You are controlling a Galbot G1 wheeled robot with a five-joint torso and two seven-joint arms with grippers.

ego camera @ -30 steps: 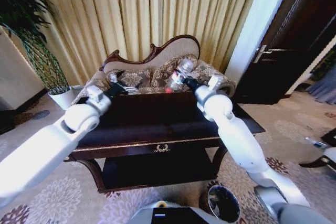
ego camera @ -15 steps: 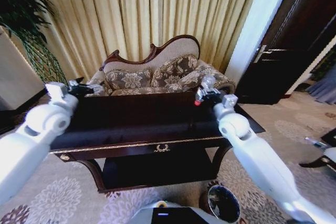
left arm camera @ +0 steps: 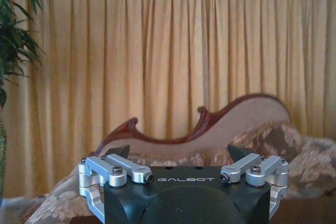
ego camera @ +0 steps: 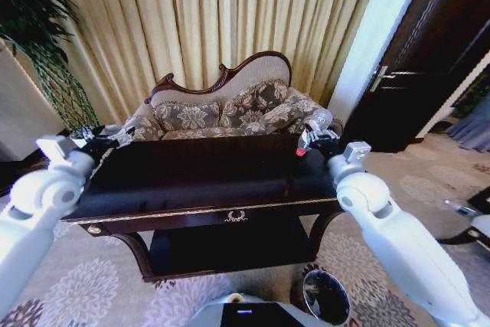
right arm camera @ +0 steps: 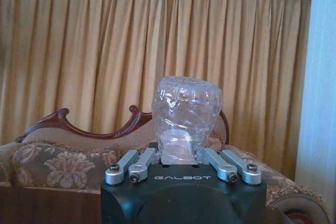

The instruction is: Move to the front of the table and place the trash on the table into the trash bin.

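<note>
The robot stands in front of the dark table point(ego camera: 199, 181), both arms raised over it. The right gripper point(ego camera: 314, 137) is above the right end of the table top, and it is clenched on a clear plastic bottle point(right arm camera: 186, 120). The bottle stands between the fingers, its crumpled body rising above them, and a small red part of it shows at the gripper in the head view. The left gripper point(ego camera: 90, 140) hangs over the left end of the table, near the plant point(ego camera: 34, 32). Its fingers point(left arm camera: 117, 153) are spread wide apart and hold nothing. The trash bin point(ego camera: 325, 296) stands on the carpet point(ego camera: 92, 281) in front of the table, below its right end and close to the robot's base. Behind the table there is a patterned sofa point(ego camera: 230, 109), and behind that the golden curtains point(ego camera: 214, 21).
</note>
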